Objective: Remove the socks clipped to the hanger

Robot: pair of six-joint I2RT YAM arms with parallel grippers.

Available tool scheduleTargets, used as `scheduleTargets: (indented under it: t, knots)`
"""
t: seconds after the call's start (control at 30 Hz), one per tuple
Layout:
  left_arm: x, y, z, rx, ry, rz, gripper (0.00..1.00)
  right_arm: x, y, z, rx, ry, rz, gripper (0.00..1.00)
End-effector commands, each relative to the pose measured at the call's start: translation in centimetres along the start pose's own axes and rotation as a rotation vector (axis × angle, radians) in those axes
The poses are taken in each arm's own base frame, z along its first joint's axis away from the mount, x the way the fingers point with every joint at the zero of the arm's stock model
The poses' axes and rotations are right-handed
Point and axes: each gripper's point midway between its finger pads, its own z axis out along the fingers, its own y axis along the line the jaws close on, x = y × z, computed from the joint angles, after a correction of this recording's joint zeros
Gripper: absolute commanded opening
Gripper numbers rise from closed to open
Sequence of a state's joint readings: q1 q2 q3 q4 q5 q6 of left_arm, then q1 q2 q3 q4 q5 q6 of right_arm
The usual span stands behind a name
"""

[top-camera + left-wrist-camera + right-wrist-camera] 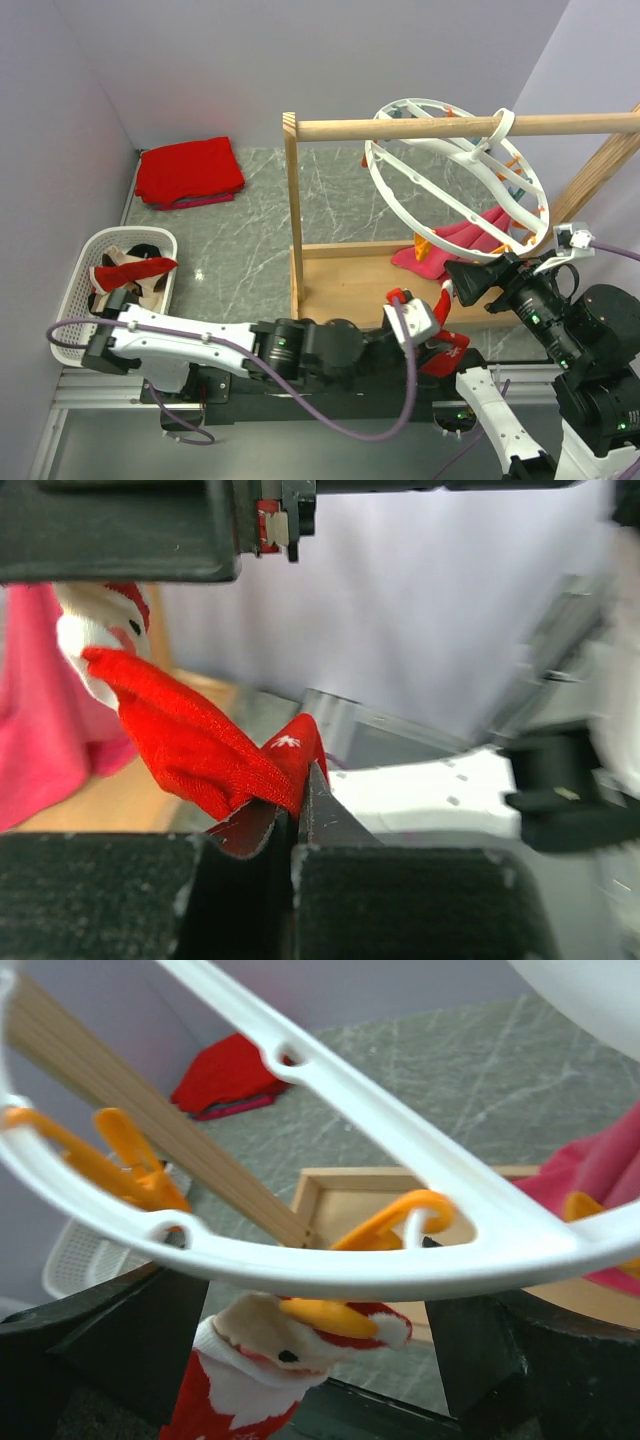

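Over the counter point(250, 225), along its near edge, the left arm reached rightward, left gripper point(436, 342) clamped on a red sock point(448, 358); the left-edge basket point(130, 232) held socks point(135, 270). Left wrist: jaws pinched that sock's red part. Right wrist: the right gripper point(305, 1360) stood apart under the hanger point(400, 1250).

This is a robotics lab test cell. Plain grey-lilac walls point(300, 60) box in a marble-patterned tabletop point(250, 220) edged by an aluminium rail point(100, 385). A robot arm point(200, 345) and a second arm point(590, 350) are mounted at the near edge, trailing purple cables point(408, 370). The laundry items look like staged props: a white peg hanger point(507, 125) on a wooden rail frame point(400, 128), a white basket point(68, 285) of socks point(130, 272) and a folded red cloth point(188, 172).
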State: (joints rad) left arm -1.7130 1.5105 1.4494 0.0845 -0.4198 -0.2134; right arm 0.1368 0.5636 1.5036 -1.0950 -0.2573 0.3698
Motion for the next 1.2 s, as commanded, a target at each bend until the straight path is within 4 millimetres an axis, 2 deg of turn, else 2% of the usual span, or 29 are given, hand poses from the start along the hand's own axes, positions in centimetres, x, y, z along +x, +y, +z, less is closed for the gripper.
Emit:
scheduleTargets:
  t: [0.0,0.23,0.47,0.63,0.83,1.0,1.17]
  knots:
    - [-0.8,-2.0,-2.7,0.205,0.03,-0.071,0.05,-2.3,3.6,-1.4,-0.167,-0.08,-0.015,0.91]
    - [-2.5,-3.3,-6.8,0.407,0.003,-0.114,0.06,-2.3,6.2,-2.1,-0.318,-0.099,-0.018,0.93]
    - [-3.8,-3.6,-7.9,0.483,-0.012,-0.14,0.06,-3.2,6.8,-3.0,-0.362,-0.19,-0.008,0.9]
    - [-4.0,-3.2,-7.4,0.487,-0.011,-0.15,0.06,-3.2,6.8,-4.2,-0.397,-0.283,0.035,0.84]
    - [-3.0,-1.9,-6.4,0.474,0.0,-0.176,0.04,-4.0,6.6,-6.4,-0.418,-0.371,0.063,0.79]
    - [-2.2,-0.8,-5.3,0.472,0.014,-0.211,0.04,-4.1,5.7,-6.8,-0.427,-0.367,0.116,0.77]
    - [-1.7,-1.0,-4.7,0.493,0.033,-0.226,0.03,-5.1,4.5,-7.5,-0.437,-0.418,0.193,0.75]
